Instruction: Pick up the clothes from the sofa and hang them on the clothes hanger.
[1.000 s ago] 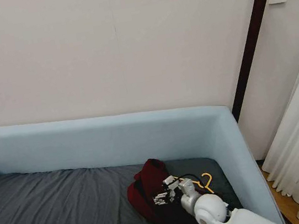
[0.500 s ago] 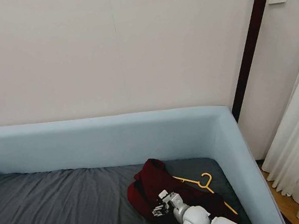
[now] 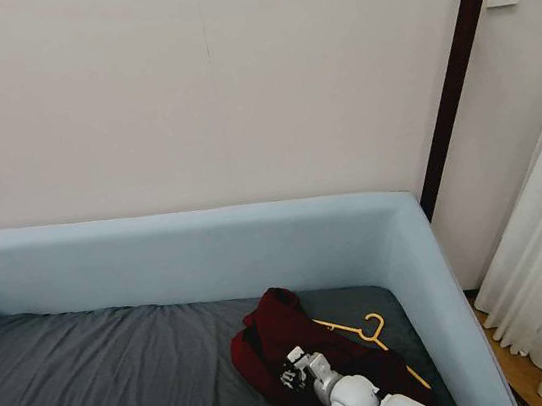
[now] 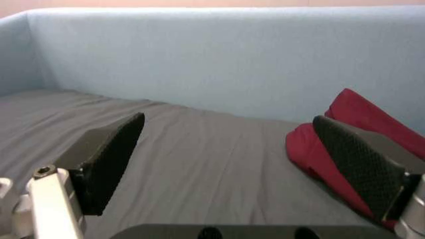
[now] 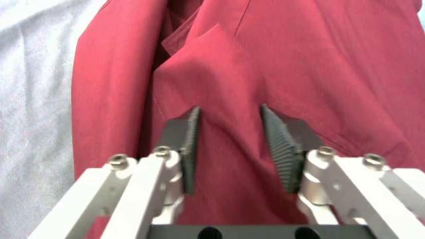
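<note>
1. The red garment [image 3: 269,329] lies crumpled on the dark seat of the sofa [image 3: 158,259], near its right end and close to the back rest. A yellow hanger [image 3: 365,329] lies just beside it, on the side toward the right arm rest, and one end seems to run under the cloth.
2. The right gripper [image 3: 293,374] is down on the part of the garment nearer the seat's front edge. In the right wrist view its fingers [image 5: 189,144] stand apart with a low ridge of red cloth between them, so nothing is clamped yet.
3. The pinch looks best made deep. The ridge should sit well up between the ribbed pads before they come together, since a hold on the top layer alone would likely slip once the garment's weight hangs from it.
4. A stitched seam runs just beside one finger. Catching that thicker line would probably hold better than plain cloth.
5. The lift should be straight up and slow, because the hanger could snag in the folds and be dragged along.
6. The left gripper [image 4: 229,122] hovers over the seat with its fingers wide apart and holding nothing; the garment lies just beyond one of them.
</note>
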{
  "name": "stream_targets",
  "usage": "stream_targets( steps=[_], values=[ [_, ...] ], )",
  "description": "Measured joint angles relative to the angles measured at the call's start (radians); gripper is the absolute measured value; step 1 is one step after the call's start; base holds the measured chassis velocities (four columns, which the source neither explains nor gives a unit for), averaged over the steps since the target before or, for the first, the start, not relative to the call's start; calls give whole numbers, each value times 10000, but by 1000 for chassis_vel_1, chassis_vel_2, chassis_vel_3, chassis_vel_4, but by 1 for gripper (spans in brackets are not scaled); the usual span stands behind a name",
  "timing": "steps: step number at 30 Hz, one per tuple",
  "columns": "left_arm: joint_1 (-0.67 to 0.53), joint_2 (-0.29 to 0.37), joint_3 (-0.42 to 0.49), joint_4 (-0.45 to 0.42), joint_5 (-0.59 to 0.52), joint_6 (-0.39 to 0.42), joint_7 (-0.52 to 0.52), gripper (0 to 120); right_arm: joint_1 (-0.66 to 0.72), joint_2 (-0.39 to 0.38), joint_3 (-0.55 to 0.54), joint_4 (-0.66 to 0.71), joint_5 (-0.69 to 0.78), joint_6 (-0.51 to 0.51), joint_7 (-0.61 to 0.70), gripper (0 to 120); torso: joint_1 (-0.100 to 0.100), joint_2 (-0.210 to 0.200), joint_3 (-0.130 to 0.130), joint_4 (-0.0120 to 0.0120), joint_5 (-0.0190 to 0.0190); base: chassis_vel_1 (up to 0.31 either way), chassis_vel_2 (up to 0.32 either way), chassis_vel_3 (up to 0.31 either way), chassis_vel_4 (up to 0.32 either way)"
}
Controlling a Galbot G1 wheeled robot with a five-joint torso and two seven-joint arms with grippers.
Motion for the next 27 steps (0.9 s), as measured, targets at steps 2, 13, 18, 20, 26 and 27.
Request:
stream_targets(
  steps=[2, 13, 18, 20, 26, 27],
  values=[
    [-12, -10, 14, 22, -2, 0, 0, 100, 0, -11, -5, 2, 0, 3, 11, 26, 0, 0, 0, 1, 0, 0, 0, 0, 0],
    [-99, 3, 22, 125, -76, -43, -39, 100, 32, -277, -32, 220, 127, 246, 5, 0, 0, 0, 0, 1, 1, 0, 0, 0, 0],
    [-112, 34, 36, 99, -132, -63, 23, 100, 31, -540, -28, 716, 359, 283, -51, 0, 0, 0, 0, 0, 1, 0, 0, 0, 0],
    [-154, 55, 1, 98, -133, -11, -19, 100, 43, -826, -49, 1377, 617, 279, -1, 0, -2, 0, -1, 2, 3, 0, 0, 0, 0],
    [-220, 135, -28, 132, -267, 10, -33, 100, -83, -1696, 162, 3890, 1514, 84, 362, 0, -2, 0, 0, 0, 2, 0, 0, 0, 0],
    [-220, 135, -28, 132, -267, 10, -33, 100, -83, -1696, 162, 3890, 1514, 84, 362, 0, -2, 0, 0, 0, 2, 0, 0, 0, 0]
  ],
)
